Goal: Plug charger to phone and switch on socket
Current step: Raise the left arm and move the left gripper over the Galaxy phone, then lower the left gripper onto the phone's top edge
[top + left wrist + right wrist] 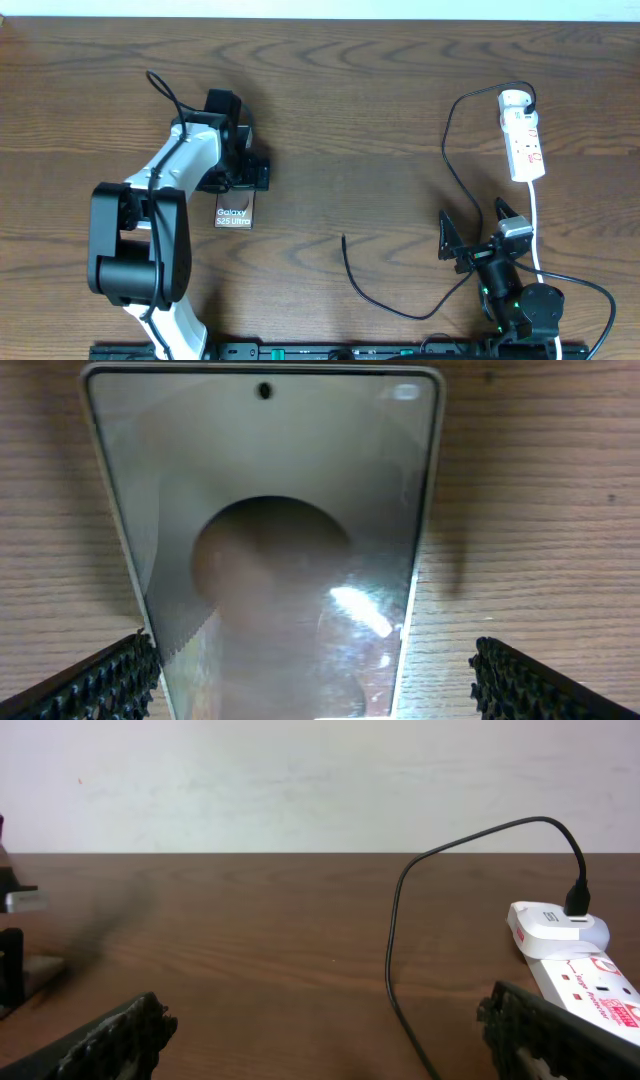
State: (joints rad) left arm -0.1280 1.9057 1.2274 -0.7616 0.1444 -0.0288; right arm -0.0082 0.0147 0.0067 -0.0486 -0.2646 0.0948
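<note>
Overhead view: the phone [235, 212] is lying flat on the counter [350, 120] at about 9 o'clock from centre, printed face up. The left gripper [240, 183] is hanging over the phone's 12 o'clock end. In the left wrist view, its jaws are standing spread wide on either side of the phone [270, 540], grasping nothing. Whether the left finger [105, 680] is touching the phone's edge cannot be told.

The power strip [525, 145] is sitting at 2 o'clock, with its thick white cord [535, 220] running toward 6 o'clock. A white adapter [514, 100] is occupying the strip's 12 o'clock end. The black charger cable [447, 140] is looping out from the adapter toward 9 o'clock, then down past the right gripper [475, 235]. The cable's free tip [344, 238] is lying near centre, well apart from the phone.

The right gripper is hovering at 4 o'clock, released and holding nothing. The right wrist view is showing the cable [395, 920], adapter [555, 925] and strip [590, 985] ahead of those spread jaws.
</note>
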